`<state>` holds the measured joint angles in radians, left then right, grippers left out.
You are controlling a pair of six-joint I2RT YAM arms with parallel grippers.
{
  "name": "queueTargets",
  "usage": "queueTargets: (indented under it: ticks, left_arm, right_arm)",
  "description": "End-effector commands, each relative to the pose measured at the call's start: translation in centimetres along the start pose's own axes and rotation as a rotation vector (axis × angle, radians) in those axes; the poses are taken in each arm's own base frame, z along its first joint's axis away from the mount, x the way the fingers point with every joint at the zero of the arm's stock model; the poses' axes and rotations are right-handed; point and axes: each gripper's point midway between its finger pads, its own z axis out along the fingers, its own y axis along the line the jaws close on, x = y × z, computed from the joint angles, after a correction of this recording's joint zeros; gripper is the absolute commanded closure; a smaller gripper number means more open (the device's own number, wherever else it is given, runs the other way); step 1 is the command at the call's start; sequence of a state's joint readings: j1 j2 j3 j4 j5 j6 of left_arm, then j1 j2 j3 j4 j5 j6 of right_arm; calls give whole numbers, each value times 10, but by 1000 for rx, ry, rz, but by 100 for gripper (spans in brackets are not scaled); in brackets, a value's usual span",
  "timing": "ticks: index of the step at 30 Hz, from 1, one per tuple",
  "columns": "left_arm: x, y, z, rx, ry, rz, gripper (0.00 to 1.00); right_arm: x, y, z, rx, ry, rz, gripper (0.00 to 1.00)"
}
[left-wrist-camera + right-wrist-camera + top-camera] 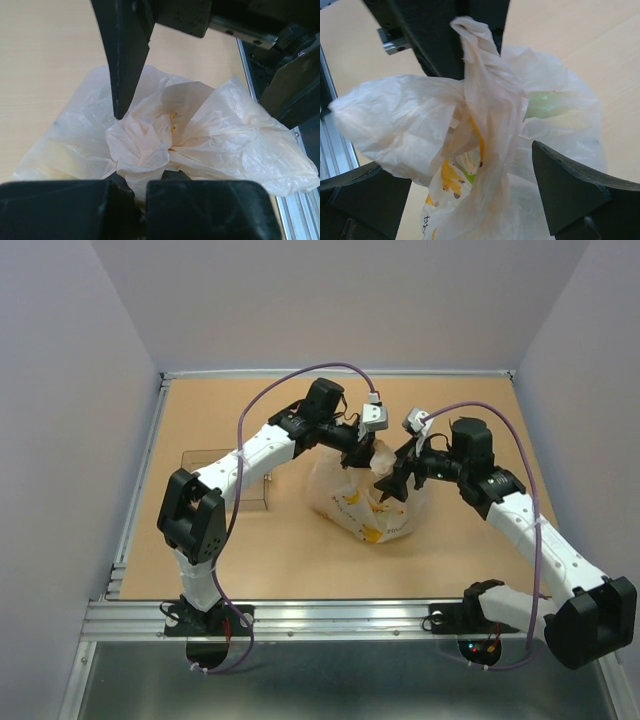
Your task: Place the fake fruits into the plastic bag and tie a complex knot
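The plastic bag (366, 508) sits at the middle of the table, whitish with yellow banana prints, its top gathered into a twisted neck (482, 75). My left gripper (377, 457) is shut on the bunched plastic at the bag's top (145, 145), which is pinched between its fingers (200, 210). My right gripper (392, 487) is open, its fingers (570, 192) standing either side of the neck without closing on it. The fake fruits are hidden inside the bag; only a pale green shape (550, 102) shows through the plastic.
A clear rigid tray (215, 478) lies on the table left of the bag, under the left arm. A metal rail (330, 615) runs along the near edge and another along the left edge (140, 490). Grey walls enclose the table.
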<state>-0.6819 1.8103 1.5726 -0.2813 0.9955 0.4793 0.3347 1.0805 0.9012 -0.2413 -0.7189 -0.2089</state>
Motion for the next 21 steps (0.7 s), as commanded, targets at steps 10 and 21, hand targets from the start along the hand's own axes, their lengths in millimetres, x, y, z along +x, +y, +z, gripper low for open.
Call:
queueTargets:
  ticks: [10,21]
  left_arm:
    - [-16,-8,-11,-10,-20,52,89]
    - [-17,-14,-43,-37,54,146,39]
  right_arm:
    - [-22,-14,6,45,-65,12,71]
    - [-17,-12,3,34,-64,-16,100]
